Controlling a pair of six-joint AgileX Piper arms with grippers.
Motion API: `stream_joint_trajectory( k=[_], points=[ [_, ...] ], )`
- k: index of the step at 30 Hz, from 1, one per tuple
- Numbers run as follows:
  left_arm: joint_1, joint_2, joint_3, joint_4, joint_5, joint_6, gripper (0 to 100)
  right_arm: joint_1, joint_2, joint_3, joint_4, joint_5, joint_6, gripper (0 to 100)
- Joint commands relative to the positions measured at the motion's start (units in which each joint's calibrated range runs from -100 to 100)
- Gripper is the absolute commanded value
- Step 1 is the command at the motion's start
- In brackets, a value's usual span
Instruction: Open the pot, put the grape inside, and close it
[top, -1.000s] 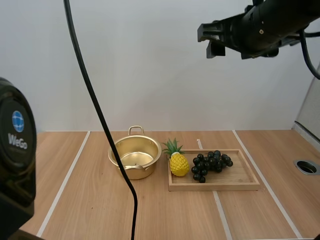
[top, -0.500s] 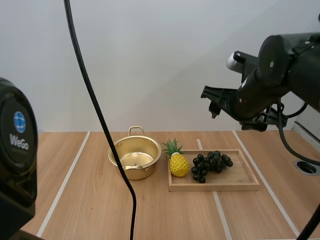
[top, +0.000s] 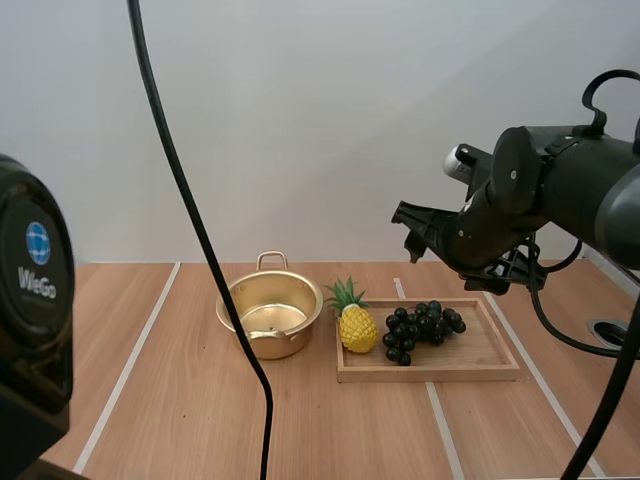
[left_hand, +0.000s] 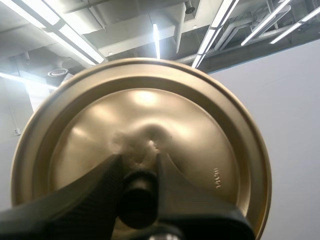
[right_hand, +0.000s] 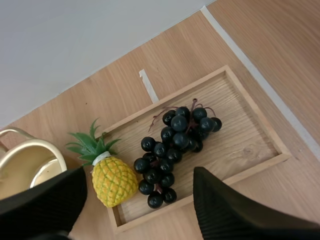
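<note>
- Pale wooden counter (top: 180, 400) crossed by thin white stripes, set in front of a plain white wall (top: 300, 120)
- Gold pot (top: 270, 315) stands uncovered near the middle of the counter, its shiny round inside showing and a small loop handle at its back rim
- Shallow wooden tray (top: 480, 358) lies just beside the pot, on its right
- Bunch of dark grapes (top: 422, 328) rests inside the tray, lying flat on the wood toward its left half
- Yellow pineapple (top: 356, 322) with green leaves stands at the tray's left end, between the grapes and the pot and close to both
- Right hand (top: 412, 228) hangs in the air above the tray, well clear of the grapes; in the right wrist view its two black fingers (right_hand: 45, 200) stand wide apart, with the grapes seen between them below
- Left hand (left_hand: 139, 165) is closed around the black knob (left_hand: 137, 197) of the gold lid (left_hand: 145, 115), pinching it from both sides; the lid is off the pot and appears in the left wrist view as a broad round disc
</note>
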Motion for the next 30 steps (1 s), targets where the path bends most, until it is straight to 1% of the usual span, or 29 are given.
stream_joint_trajectory(
  k=[1,3,6,11,15,19,24,30],
  points=[
    [0.03,-0.2,-0.5,0.0,-2.6,-0.6,0,-0.2,2.1,0.2,0.4,-0.3,2.1,100],
    [0.03,-0.2,-0.5,0.0,-2.6,-0.6,0,-0.2,4.9,0.0,1.4,1.4,2.6,100],
    [0.03,-0.2,-0.5,0.0,-2.6,-0.6,0,-0.2,9.3,0.0,2.3,2.7,5.2,100],
    [0.03,-0.2,-0.5,0.0,-2.6,-0.6,0,-0.2,15.5,-1.0,1.6,1.7,10.9,100],
    [0.03,-0.2,-0.5,0.0,-2.6,-0.6,0,-0.2,21.0,-4.7,-0.9,1.7,15.7,100],
    [0.03,-0.2,-0.5,0.0,-2.6,-0.6,0,-0.2,27.3,-9.4,-0.9,4.1,16.5,100],
    [0.03,-0.2,-0.5,0.0,-2.6,-0.6,0,-0.2,35.3,-15.6,-0.9,9.4,19.5,100],
    [0.03,-0.2,-0.5,0.0,-2.6,-0.6,0,-0.2,40.9,-19.5,-0.5,10.2,23.1,100]
  ],
)
